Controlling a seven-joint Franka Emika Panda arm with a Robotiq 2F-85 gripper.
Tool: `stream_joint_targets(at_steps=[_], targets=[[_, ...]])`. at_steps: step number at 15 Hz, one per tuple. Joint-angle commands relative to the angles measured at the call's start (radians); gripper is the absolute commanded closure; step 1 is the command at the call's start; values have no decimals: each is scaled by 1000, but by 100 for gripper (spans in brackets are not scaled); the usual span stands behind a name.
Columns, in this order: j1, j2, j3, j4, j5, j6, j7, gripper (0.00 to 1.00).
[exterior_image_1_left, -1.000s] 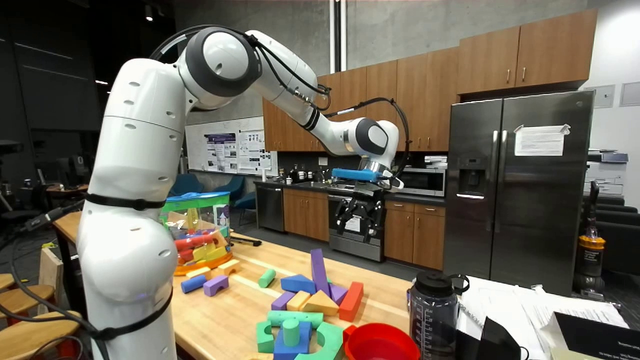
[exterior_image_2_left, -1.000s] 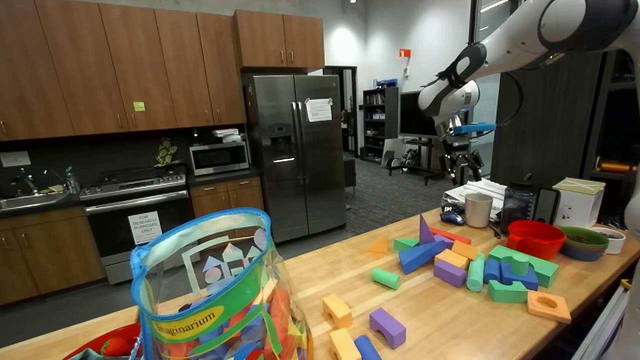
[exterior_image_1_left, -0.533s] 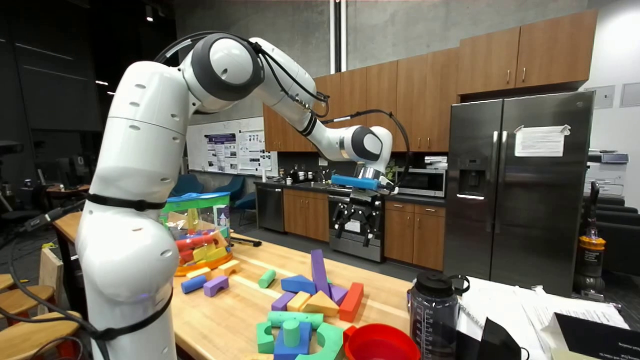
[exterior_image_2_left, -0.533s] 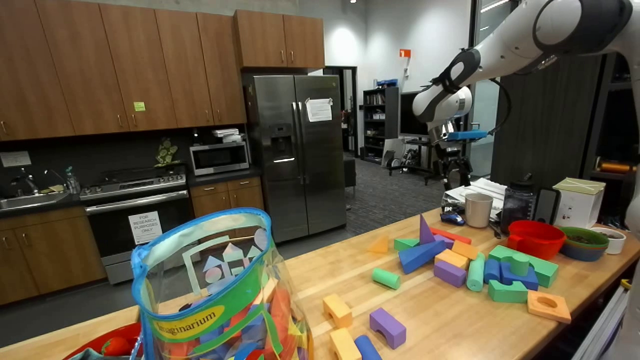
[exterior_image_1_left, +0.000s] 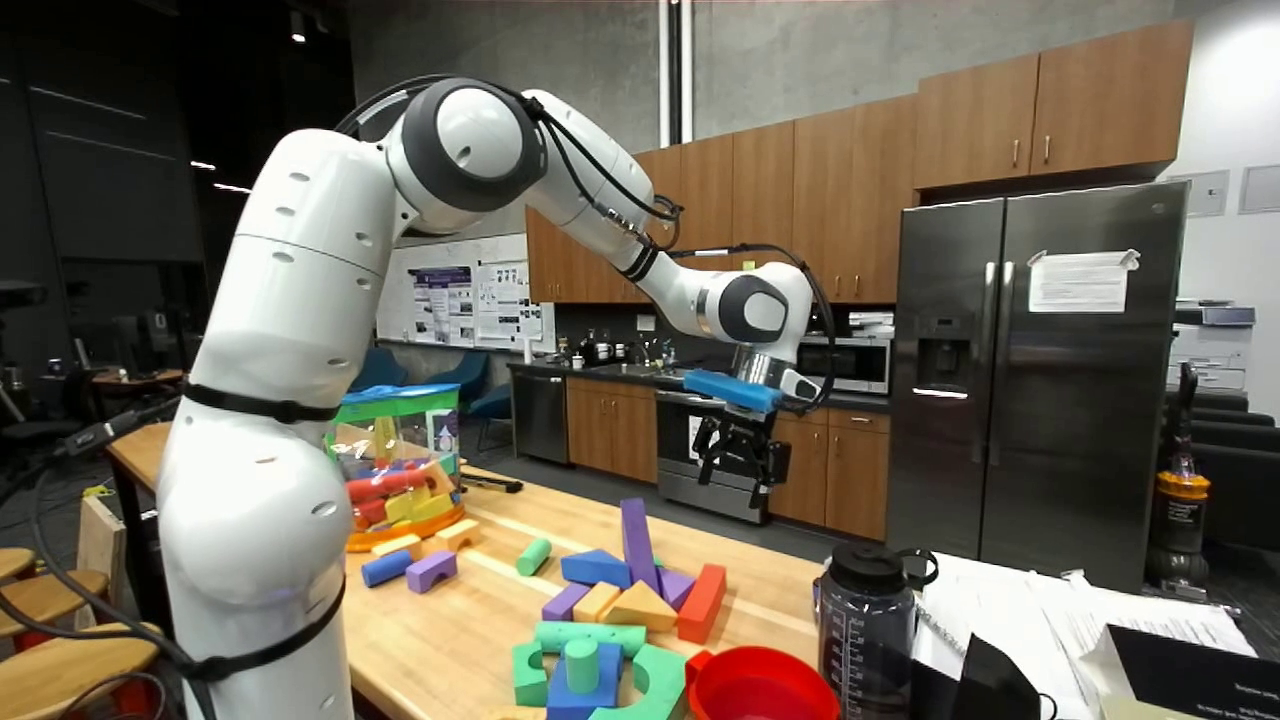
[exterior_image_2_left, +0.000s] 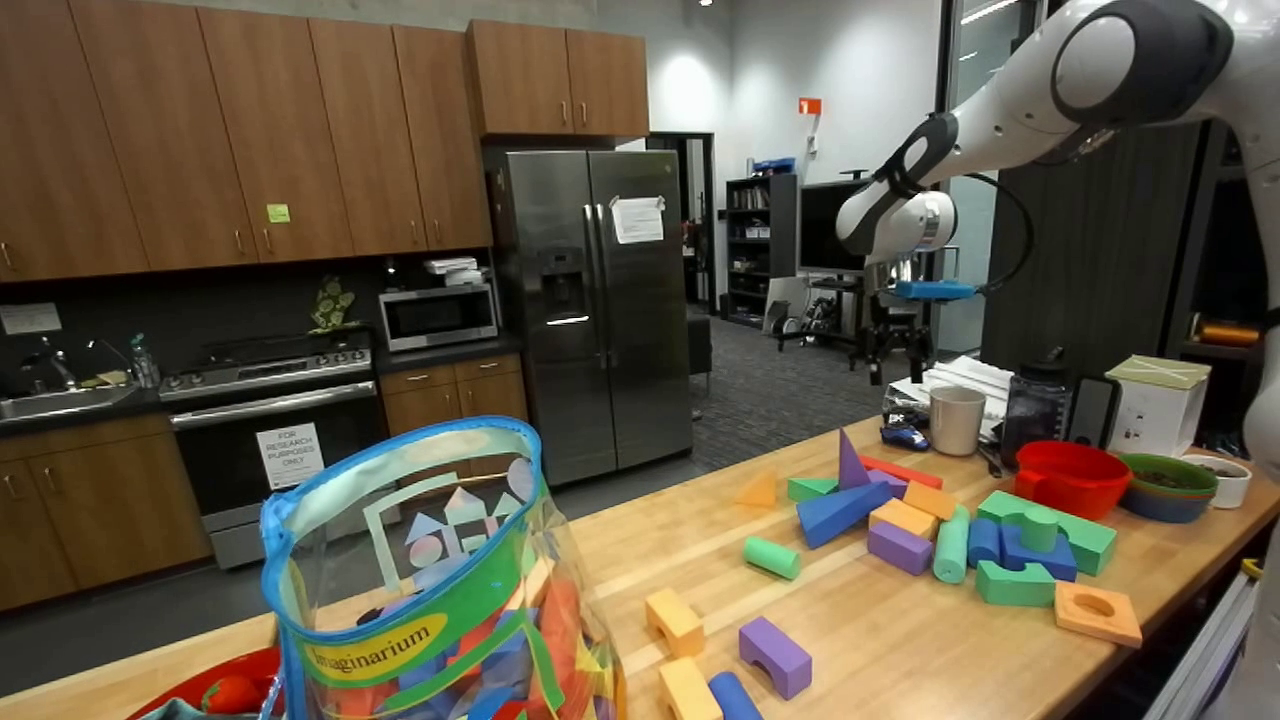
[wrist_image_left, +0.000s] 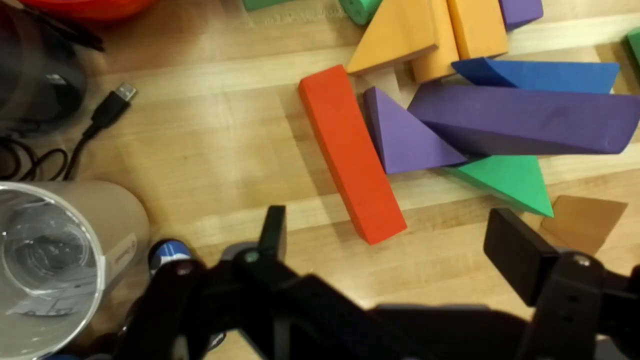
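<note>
Seeing gripper (wrist_image_left: 396, 242) above wooden tabletop (wrist_image_left: 215, 160), spread wide and unloaded. Got red rectangular block (wrist_image_left: 352, 155) lying below on the wood, showing partly through the gap: plain, long, sharp-edged, running 11 to 5 o'clock in wrist view. From there, find purple triangular block (wrist_image_left: 407, 142) just beside at 3 o'clock, orange triangular block (wrist_image_left: 401, 37) at 1, USB plug (wrist_image_left: 108, 108) at 9, gray cup (wrist_image_left: 121, 215) at 8. Can see bottom of gray cup only from wrist view. Get full length of red rectangular block (exterior_image_1_left: 703, 603), or just a strip of red rectangular block (exterior_image_2_left: 903, 470), depending on exterior view. Farther: spot stainless-steel refrigerator (exterior_image_2_left: 640, 330) in both exterior views.
</note>
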Motion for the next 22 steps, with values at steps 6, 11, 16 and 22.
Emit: stream_joint_targets(at_steps=[6,11,16,22], targets=[[-19,8,2,-8,61,117,-34,0],[-20,29,-7,-56,37,106,-26,0],[-11,42,-5,-91,26,139,-19,0],[12,35,8,-118,9,172,-10,0]])
